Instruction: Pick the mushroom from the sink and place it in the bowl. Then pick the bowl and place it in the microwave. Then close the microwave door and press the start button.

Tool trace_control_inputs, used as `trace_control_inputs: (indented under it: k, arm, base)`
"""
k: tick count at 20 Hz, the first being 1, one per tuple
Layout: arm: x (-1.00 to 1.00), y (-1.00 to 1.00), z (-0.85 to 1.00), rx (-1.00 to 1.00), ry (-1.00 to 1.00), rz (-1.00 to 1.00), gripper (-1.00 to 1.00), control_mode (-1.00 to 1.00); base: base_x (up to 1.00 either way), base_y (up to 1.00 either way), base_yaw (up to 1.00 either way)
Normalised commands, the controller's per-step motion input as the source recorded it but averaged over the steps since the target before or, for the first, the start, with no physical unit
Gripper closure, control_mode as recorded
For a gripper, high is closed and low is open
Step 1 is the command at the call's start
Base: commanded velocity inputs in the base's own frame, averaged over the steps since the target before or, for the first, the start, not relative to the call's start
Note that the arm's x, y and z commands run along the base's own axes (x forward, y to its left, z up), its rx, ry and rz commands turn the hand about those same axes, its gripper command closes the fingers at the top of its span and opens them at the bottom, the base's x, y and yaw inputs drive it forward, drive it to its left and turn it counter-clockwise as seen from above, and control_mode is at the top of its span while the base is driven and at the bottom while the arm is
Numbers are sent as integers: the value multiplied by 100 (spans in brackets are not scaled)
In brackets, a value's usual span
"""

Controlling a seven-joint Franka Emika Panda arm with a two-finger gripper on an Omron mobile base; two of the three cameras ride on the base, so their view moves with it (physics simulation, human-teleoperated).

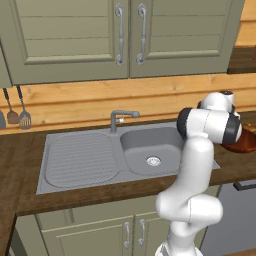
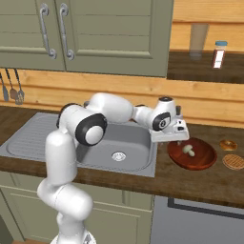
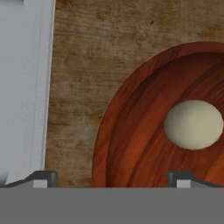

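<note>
The white arm rises up in front of the sink, bends at its dark elbow and reaches out to the right side of the sink. Its wrist is level and the hand points down. The pincer hangs just above the bowl's near rim. Its two dark fingertips are spread wide apart and hold nothing.

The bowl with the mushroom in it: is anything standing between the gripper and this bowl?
Nothing visible does. The gripper hangs open just above the near left rim of the bowl, with bare counter under it. The mushroom lies inside the bowl, away from that rim.
</note>
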Motion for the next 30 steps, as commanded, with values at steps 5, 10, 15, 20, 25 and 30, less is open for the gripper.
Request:
trace_control_inputs:
  k: [5,10,15,20,25,30]
  arm:
    - [5,0,-6,0,2,0,-100,-100]
    - [13,0,-9,0,6,0,-100,-100]
    - [9,-7,-12,0,0,0,-100,-100]
    - [3,-22,-22,0,0,0,-100,-100]
    - [2,-9,-39,0,0,0,100,-100]
    - [-1,-11,-20,0,-2,0,100,-100]
  base:
    - [0,0,0]
    - [0,0,0]
    - [0,0,0]
    - [0,0,0]
    - [0,0,0]
    - [0,0,0]
